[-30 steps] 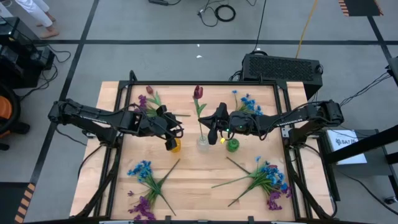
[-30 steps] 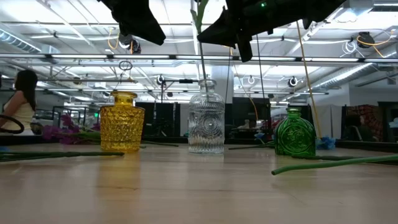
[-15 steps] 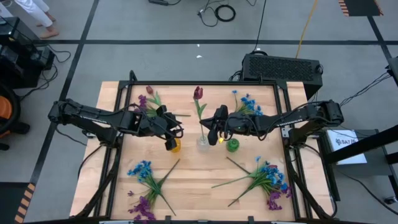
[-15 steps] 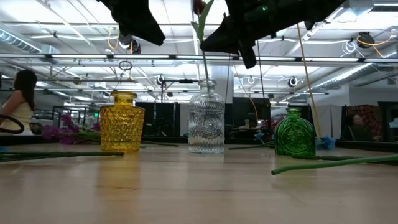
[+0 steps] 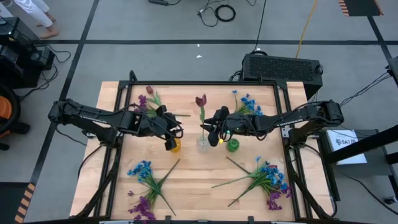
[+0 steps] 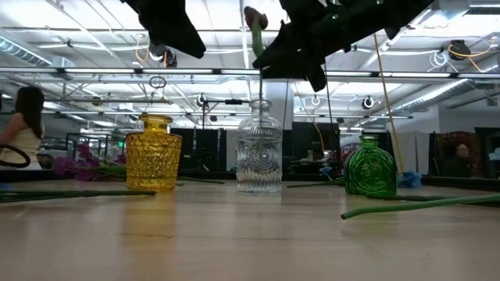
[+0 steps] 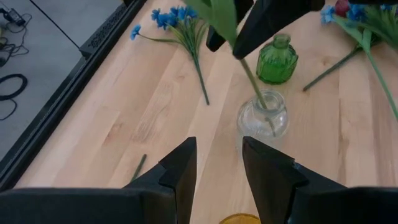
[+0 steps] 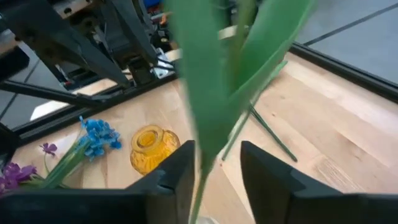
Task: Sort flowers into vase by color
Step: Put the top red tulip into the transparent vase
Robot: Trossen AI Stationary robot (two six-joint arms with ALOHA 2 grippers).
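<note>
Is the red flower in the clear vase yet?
Yes. The red flower's stem goes down into the clear vase, standing nearly upright.

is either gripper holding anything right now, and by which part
Nothing is clearly held. The right gripper stands open around the dark red flower's stem, whose foot sits in the clear vase. The left gripper is open and empty.

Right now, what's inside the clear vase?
The clear vase holds one green stem of the dark red flower, standing between the right gripper's open fingers. Through the glass, only the stem shows; whether it reaches the bottom isn't clear.
</note>
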